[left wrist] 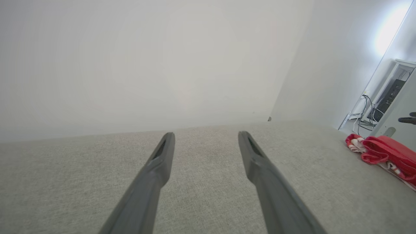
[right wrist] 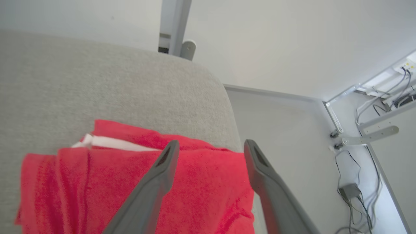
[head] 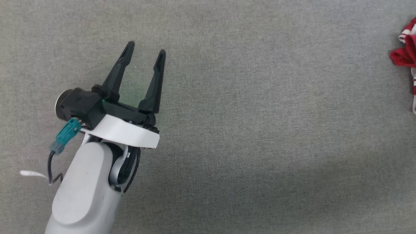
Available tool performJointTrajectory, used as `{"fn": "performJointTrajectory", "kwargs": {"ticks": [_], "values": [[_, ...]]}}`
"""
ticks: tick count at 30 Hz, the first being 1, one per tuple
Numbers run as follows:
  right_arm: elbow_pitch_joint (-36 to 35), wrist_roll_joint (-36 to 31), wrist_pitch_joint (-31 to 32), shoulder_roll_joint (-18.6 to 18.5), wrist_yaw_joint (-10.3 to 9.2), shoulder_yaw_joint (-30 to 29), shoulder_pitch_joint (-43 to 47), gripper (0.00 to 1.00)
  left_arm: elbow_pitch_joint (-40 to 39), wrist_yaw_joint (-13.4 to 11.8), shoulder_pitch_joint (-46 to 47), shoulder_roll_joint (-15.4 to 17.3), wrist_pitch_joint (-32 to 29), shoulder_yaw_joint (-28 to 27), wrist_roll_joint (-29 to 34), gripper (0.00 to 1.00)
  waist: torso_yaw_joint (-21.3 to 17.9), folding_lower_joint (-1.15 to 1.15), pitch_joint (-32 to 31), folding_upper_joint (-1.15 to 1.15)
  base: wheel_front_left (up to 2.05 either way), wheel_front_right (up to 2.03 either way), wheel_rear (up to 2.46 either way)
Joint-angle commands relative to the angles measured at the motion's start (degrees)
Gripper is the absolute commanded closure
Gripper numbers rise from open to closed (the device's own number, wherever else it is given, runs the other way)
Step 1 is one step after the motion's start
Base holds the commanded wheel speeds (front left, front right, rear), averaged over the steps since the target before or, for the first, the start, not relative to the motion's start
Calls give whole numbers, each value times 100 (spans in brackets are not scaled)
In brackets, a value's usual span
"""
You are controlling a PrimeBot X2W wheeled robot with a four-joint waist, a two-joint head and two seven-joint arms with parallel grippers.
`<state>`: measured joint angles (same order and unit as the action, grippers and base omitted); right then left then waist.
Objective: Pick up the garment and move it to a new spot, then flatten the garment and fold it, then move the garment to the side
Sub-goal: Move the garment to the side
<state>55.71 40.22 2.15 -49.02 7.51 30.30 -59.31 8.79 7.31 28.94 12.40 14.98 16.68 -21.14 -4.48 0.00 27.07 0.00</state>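
the left pincer (head: pixel 146 48) hangs with its fingers apart over the bare grey desk (head: pixel 253 136). the red garment (head: pixel 404 56) lies bunched at the desk's right edge. the right pincer (right wrist: pixel 211 143) is spread wide well above it, not touching.

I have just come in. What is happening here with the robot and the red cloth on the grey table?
A two-armed robot is working on a red and white garment, which lies bunched near the edge of the grey table, on the robot's right. The right claw hangs open well above the garment and grips nothing. The left claw is open too, over bare tabletop far from the garment.
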Motion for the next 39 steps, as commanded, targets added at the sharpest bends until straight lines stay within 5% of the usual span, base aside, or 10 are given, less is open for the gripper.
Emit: {"fn": "performJointTrajectory", "kwargs": {"ticks": [1,20,33,39], "values": [[-67,64,-98,63,-4,24,16,0,-33,20,-103,-19,25,-51,5,0,-15,0,-68,0,0,0,0],[-1284,428,-1717,1154,-4,-10,1470,0,-435,20,-1211,-323,25,-1485,503,0,-15,0,-993,0,0,0,0],[-3190,-1002,-1731,2203,-3,-2288,3589,0,-629,20,-2189,-435,26,-1953,678,0,183,0,-1602,0,0,0,0],[-3832,-1484,-1733,2621,-4,-2807,4379,0,-673,20,-2536,-469,25,-2035,596,0,313,0,-1785,0,0,0,0]]}}
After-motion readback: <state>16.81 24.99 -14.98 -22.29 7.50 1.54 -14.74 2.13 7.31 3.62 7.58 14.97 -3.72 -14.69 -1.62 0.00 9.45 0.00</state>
